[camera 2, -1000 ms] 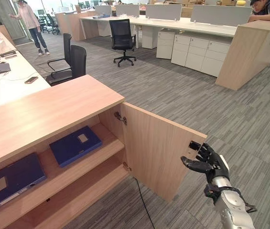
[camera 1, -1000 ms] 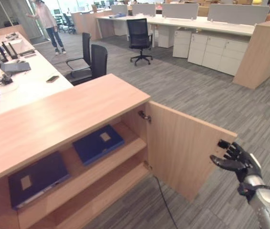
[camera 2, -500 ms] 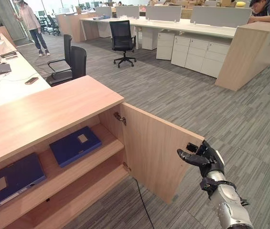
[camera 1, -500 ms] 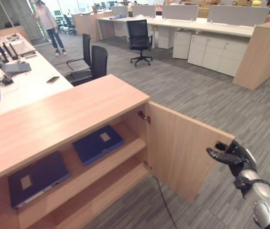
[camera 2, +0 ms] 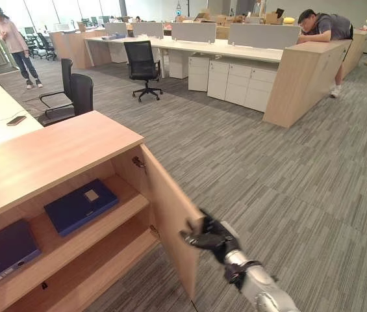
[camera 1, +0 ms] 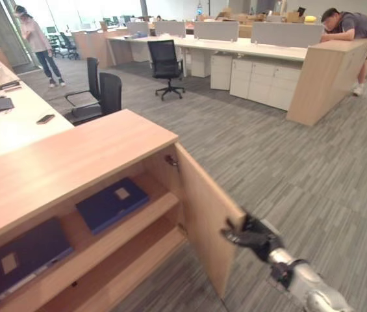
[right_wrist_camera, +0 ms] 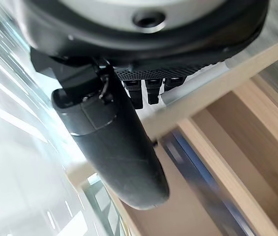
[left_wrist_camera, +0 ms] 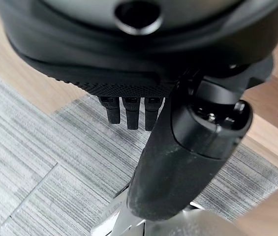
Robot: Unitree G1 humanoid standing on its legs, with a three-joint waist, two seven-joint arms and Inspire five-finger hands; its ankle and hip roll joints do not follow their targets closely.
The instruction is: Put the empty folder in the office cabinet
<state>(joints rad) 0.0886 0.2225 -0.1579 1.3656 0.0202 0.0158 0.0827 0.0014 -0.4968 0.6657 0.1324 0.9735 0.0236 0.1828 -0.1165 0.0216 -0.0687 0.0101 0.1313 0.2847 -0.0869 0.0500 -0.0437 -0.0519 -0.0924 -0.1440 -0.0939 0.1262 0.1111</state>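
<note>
The wooden office cabinet (camera 1: pixel 73 159) stands open at my left, its door (camera 1: pixel 202 205) swung partway out. On the upper shelf lie two dark blue folders: one (camera 1: pixel 112 203) near the door and one (camera 1: pixel 24 250) further left. My right hand (camera 1: pixel 254 235) rests against the door's free edge with its fingers relaxed and open, holding nothing. The right wrist view shows its thumb (right_wrist_camera: pixel 111 142) beside the door's edge, with the shelves beyond. My left hand (left_wrist_camera: pixel 129 69) hangs open over the grey carpet by the cabinet's base.
A white desk (camera 1: pixel 8 123) with a phone stands behind the cabinet. Black office chairs (camera 1: pixel 105 94) (camera 1: pixel 167 62) stand on the carpet beyond. One person (camera 1: pixel 35 40) stands at the far left; another (camera 1: pixel 347 25) leans on a wooden counter (camera 1: pixel 323 81) at the far right.
The door has swung in toward the cabinet, and my right hand has moved left with its edge. The camera has turned as well, shifting the whole scene.
</note>
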